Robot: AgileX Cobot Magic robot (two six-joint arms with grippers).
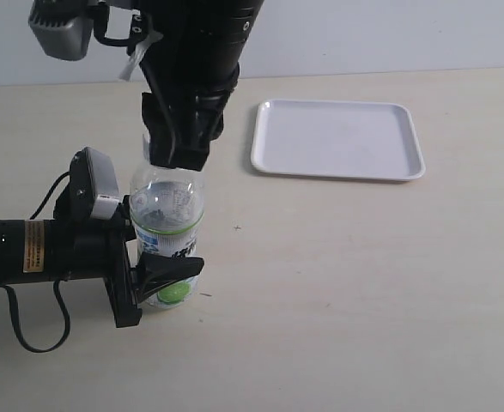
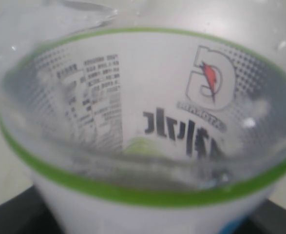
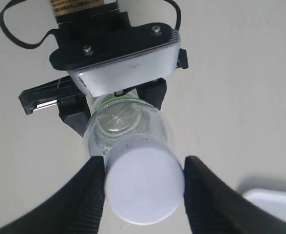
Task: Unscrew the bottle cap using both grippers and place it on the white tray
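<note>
The bottle stands upright on the table, clear with a white, blue and green label. My left gripper is shut on its lower body from the left side. My right gripper reaches down from above and hides the neck in the exterior view. In the right wrist view the white bottle cap sits between the two black ribbed fingers, which press on both its sides. The cap is on the bottle's neck. The white tray lies bare at the back right.
The beige table stretches to the right of the bottle and in front of the tray. The left arm's body and its black cable lie along the table at the left. A tray corner shows in the right wrist view.
</note>
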